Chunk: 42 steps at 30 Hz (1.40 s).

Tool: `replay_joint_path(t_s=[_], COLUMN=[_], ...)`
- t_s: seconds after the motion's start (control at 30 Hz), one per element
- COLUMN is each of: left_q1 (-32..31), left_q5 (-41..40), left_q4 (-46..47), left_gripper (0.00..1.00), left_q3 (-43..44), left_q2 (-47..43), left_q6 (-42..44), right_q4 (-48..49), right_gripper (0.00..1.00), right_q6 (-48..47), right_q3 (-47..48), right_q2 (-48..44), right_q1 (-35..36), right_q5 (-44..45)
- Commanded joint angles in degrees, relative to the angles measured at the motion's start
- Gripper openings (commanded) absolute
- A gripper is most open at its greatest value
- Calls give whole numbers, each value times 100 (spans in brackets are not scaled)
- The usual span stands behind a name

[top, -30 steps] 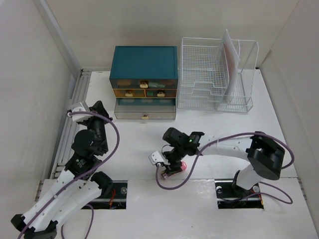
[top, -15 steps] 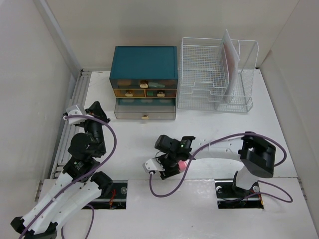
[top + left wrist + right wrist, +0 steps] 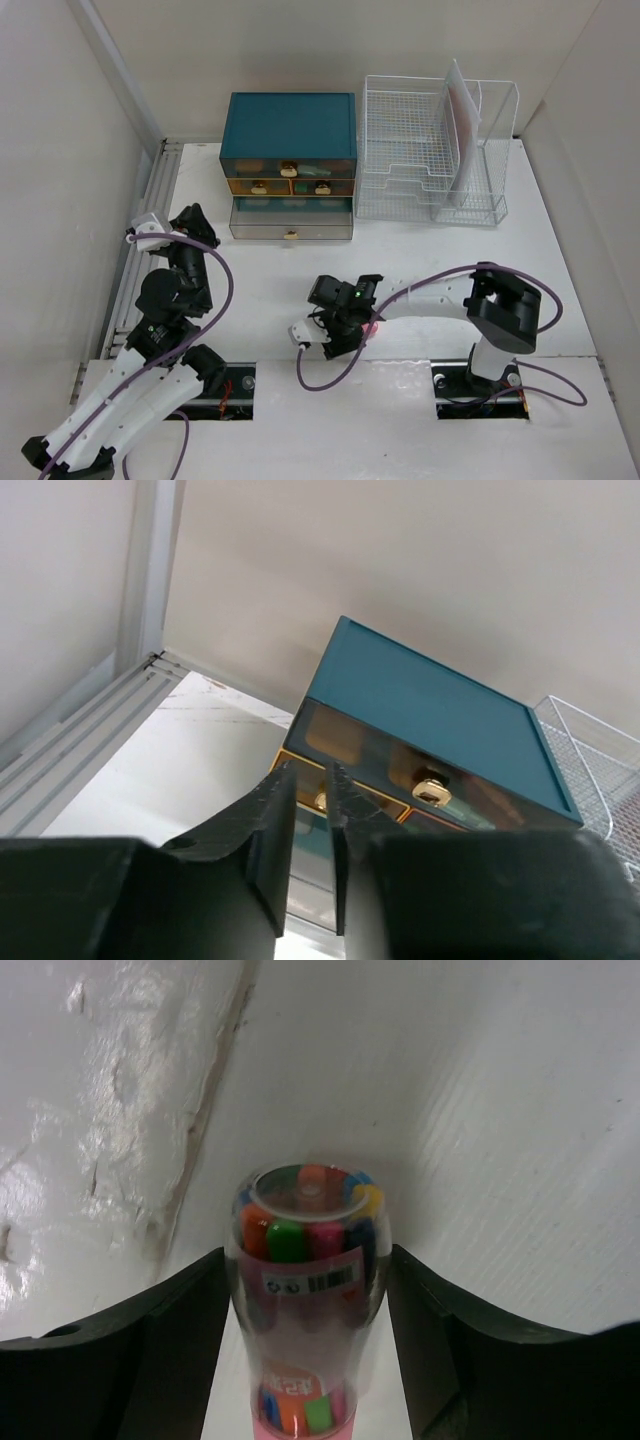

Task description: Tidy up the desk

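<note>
The white desk (image 3: 430, 270) bears everything. My right gripper (image 3: 362, 330) lies low near the front edge, its jaws against both sides of a clear bottle-shaped case of coloured markers (image 3: 308, 1260) with a pink end (image 3: 372, 326). The case lies lengthwise between the black fingers (image 3: 180, 1330), over the desk surface (image 3: 480, 1090). My left gripper (image 3: 190, 216) is held up at the left, jaws almost together with only a thin slit, empty (image 3: 310, 820), pointing toward the teal drawer box (image 3: 430, 705).
The teal drawer box (image 3: 290, 150) stands at the back, its lowest drawer (image 3: 291, 222) pulled out. A white wire rack (image 3: 435, 150) with a flat sleeve stands to its right. An aluminium rail (image 3: 150, 210) runs along the left edge. Purple cables loop near both arms.
My right gripper has moved down toward the desk and its forearm has swung left, with the marker case's pink end staying by the fingers. My left gripper has shifted slightly left.
</note>
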Motion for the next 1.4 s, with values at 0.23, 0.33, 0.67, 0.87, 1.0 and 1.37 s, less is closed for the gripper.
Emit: replay_joint_path(t_s=[0.23,0.33,0.67,0.87,1.0,1.37], left_q1=[9,9,9,9,9,9], left_q5=[-71,-71,34,104,158,158], left_q4=[301,301,301,353,354,354], left_gripper=[39,52,80,97,100,100], left_q3=[-34,-34,-87,-139,-139,-192], left_q2=[-114,-114,-114,-272,-273,-378], left_q6=[95,95,95,200,200,200], right_q4=[20,152,398,837,1233,1654], right_gripper=[4,0,0,0,0,0], right_q6=[336,336,37,-68,-130,-560], right_q3=[164,322,2070,3117,3389,3812], right_q2=[343,290,439,694,886,1582], right_q1=[20,20,-516,-1333,-1667,-2072], right_q5=[366,725,2167,2256,2256,2318])
